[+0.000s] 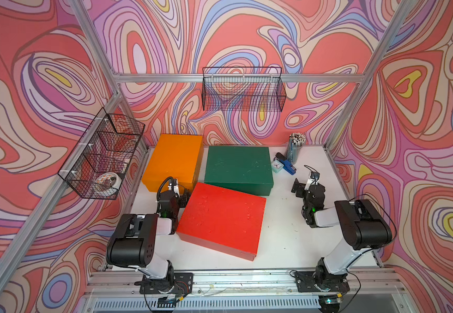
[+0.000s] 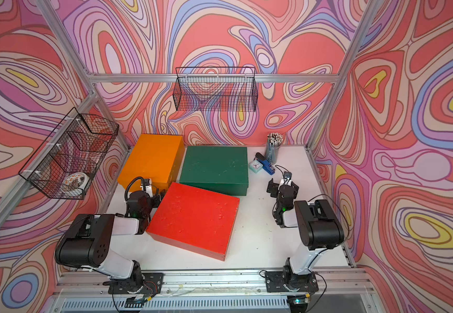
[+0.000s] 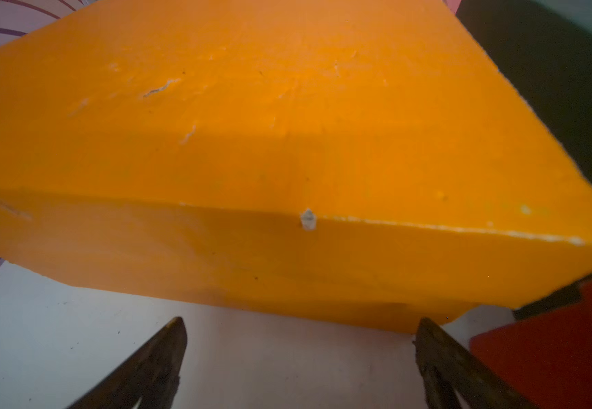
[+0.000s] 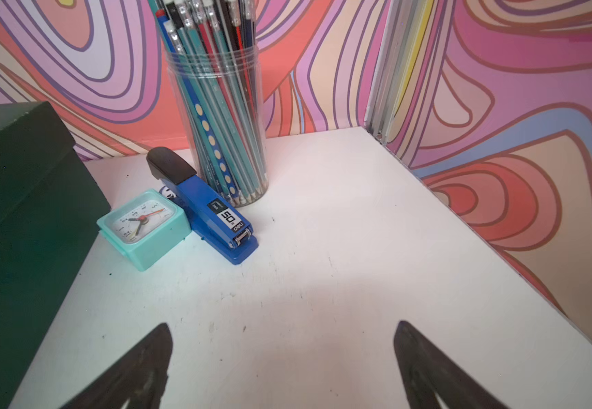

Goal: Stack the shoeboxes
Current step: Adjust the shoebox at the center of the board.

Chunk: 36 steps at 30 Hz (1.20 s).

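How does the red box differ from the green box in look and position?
The red box is red; the green box is dark green. The red box lies turned at an angle to the table edges; the green box lies roughly square to them. The red box is nearer the front edge; the green box is farther back, beside the orange box. Both are closed, flat on the table, and carry nothing on top.

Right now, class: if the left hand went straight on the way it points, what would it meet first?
Most likely the near side of the orange shoebox, straight ahead of the open left hand in its wrist view. The gap looks short, though depth is unclear.
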Each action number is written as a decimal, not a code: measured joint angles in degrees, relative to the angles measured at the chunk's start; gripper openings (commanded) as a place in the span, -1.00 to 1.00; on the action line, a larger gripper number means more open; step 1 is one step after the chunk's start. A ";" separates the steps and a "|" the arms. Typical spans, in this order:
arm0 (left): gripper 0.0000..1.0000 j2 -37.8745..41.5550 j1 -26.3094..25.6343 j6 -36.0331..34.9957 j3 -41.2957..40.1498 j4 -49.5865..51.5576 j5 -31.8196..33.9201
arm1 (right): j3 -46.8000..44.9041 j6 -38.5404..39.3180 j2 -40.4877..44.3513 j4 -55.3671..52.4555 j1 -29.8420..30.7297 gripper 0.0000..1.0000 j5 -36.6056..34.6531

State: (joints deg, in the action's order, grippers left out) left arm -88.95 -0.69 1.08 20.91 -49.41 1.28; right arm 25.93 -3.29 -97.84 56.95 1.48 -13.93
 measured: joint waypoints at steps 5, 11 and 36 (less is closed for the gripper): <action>0.99 0.00 -0.02 0.00 0.00 0.00 0.00 | 0.00 0.00 0.00 0.00 0.00 0.97 0.00; 1.00 0.00 -0.02 0.00 0.00 0.00 0.00 | 0.00 0.00 0.00 0.00 0.00 0.97 0.00; 1.00 40.35 -0.02 14.16 8.50 30.34 9.73 | -0.28 -8.04 29.22 -15.61 -0.02 0.97 -9.27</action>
State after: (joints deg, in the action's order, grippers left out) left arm -48.60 -0.71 15.25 29.41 -19.07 11.00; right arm 25.65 -11.33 -68.62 41.34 1.45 -23.20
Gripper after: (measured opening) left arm 0.998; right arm 0.984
